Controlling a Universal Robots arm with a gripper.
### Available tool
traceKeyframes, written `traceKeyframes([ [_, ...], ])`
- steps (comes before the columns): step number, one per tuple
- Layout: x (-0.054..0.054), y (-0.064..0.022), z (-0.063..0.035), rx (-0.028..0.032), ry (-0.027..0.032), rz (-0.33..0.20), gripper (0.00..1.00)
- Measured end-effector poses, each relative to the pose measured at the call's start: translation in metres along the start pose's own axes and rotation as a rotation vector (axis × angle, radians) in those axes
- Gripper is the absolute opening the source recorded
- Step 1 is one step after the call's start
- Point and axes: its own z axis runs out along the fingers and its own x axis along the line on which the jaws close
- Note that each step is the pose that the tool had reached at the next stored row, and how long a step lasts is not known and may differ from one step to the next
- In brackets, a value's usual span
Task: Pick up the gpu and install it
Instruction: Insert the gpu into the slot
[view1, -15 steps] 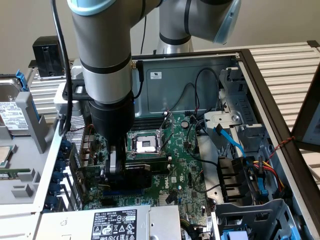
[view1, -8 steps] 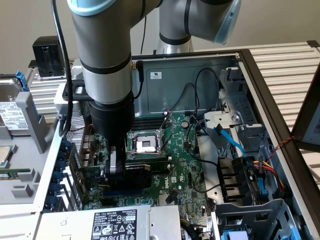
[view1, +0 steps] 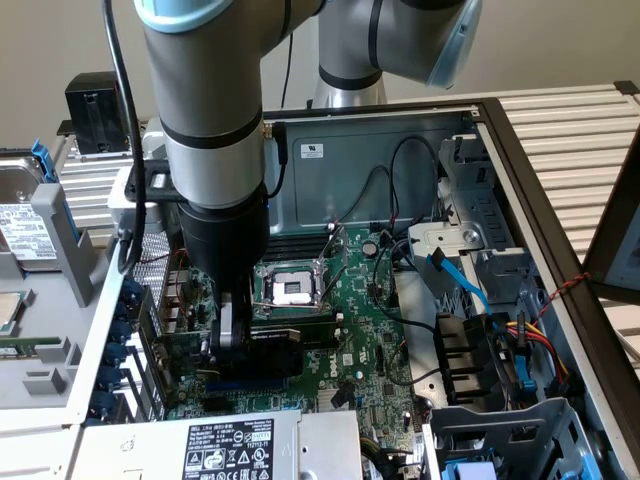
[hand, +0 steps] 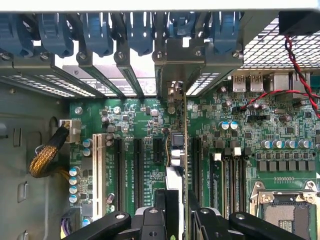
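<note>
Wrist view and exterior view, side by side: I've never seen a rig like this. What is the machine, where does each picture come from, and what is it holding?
The machine is a robot arm, grey with pale blue caps, reaching down into an open computer case. The exterior view comes from a camera off the arm, looking into the case. The wrist view comes from a camera on the arm's wrist, looking down past the hand.

Inside the case lies the large green motherboard, with an empty processor socket and loose cables.

The hand is closed on the gpu, a small card seen edge-on in the wrist view, standing upright over the board's slots, its metal bracket toward the case's rear openings.
</note>
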Motion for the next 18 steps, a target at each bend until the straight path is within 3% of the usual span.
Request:
traceKeyframes([
  [18,0.0000,0.0008,0.0007,0.0001,-0.0001,0.000,0.27],
])
